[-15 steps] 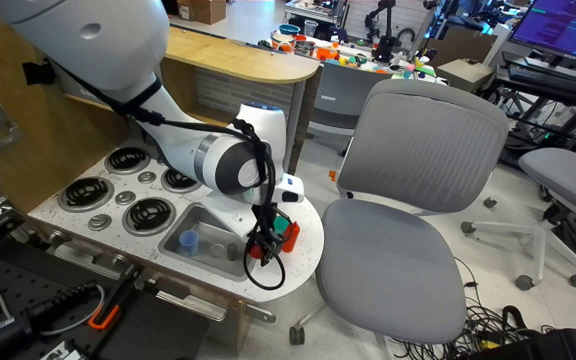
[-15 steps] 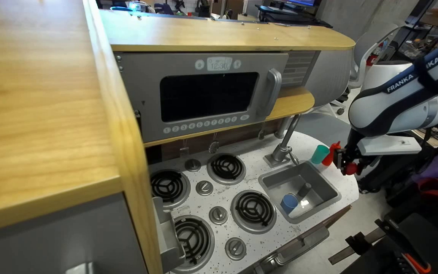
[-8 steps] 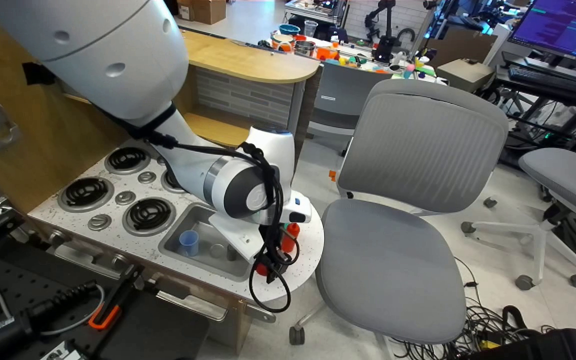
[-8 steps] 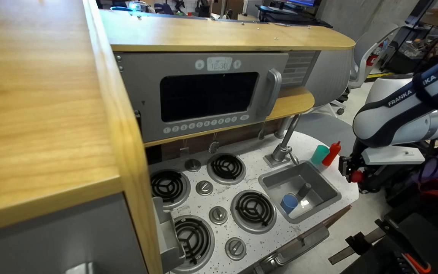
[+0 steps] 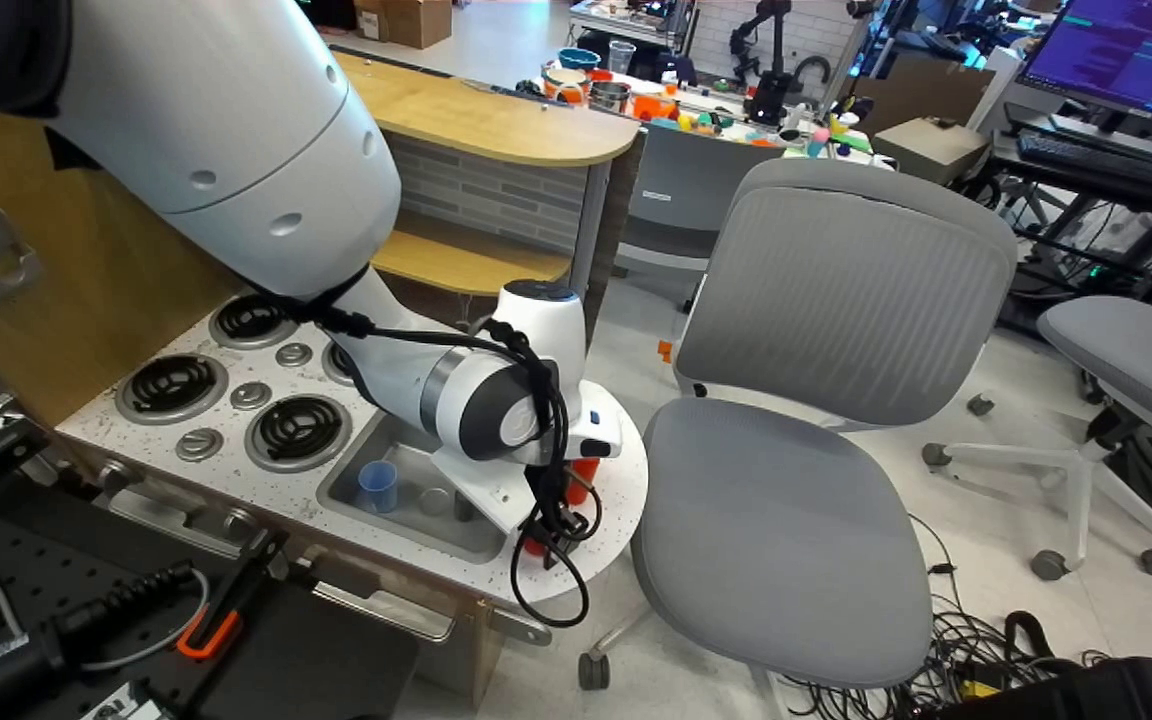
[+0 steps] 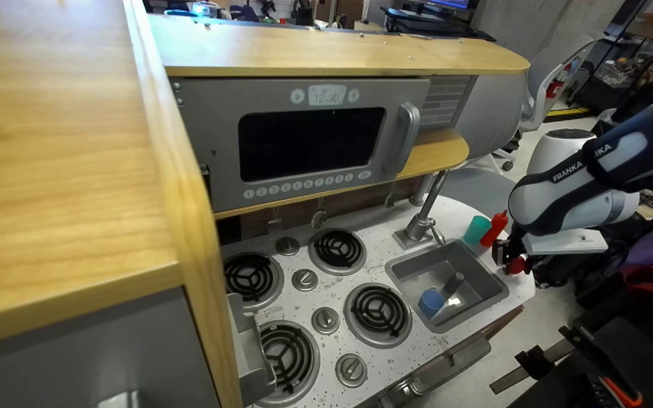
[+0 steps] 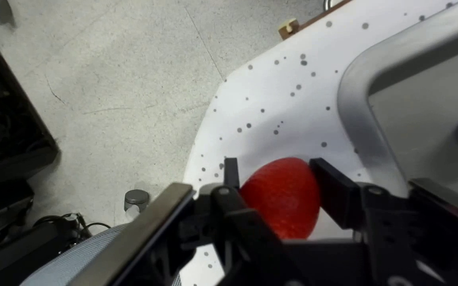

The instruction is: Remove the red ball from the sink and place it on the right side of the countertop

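The red ball (image 7: 284,198) is between the fingers of my gripper (image 7: 274,166), and both fingers touch it. In both exterior views the ball (image 5: 534,547) (image 6: 516,265) is low over the rounded end of the white speckled countertop (image 7: 261,119), beside the sink (image 7: 356,95). I cannot tell whether the ball touches the surface. The arm and cables hide much of the gripper (image 5: 548,548) in an exterior view. The sink (image 6: 420,277) also shows in an exterior view, with the ball outside its rim.
A blue cup (image 6: 431,302) and a grey cylinder (image 6: 453,282) are in the sink. A red bottle (image 6: 495,229) and a green cup (image 6: 477,229) stand on the countertop close to the gripper. The faucet (image 6: 419,228) rises behind the sink. A grey chair (image 5: 786,530) stands by the rounded end.
My gripper has moved away from the sink edge over the rounded end of the countertop and come lower, with the red ball staying between its fingers.
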Controlling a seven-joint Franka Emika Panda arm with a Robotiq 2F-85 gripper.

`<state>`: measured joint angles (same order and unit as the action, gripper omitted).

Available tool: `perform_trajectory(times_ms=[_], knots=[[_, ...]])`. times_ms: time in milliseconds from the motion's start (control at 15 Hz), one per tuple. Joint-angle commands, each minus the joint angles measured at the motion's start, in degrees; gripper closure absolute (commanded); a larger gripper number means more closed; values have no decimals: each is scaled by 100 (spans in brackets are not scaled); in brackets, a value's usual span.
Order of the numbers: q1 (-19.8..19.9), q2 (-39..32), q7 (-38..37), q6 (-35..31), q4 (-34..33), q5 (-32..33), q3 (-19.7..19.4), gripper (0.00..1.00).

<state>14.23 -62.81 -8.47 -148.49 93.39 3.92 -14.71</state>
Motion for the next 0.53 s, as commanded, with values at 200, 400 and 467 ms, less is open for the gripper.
perform_trajectory(times_ms=[200,400,467], knots=[[-4,-275,37,45,-407,-121,44,27],[-35,-135,65,-114,-230,-108,63,18],[-35,-63,86,-185,-151,-116,86,9]])
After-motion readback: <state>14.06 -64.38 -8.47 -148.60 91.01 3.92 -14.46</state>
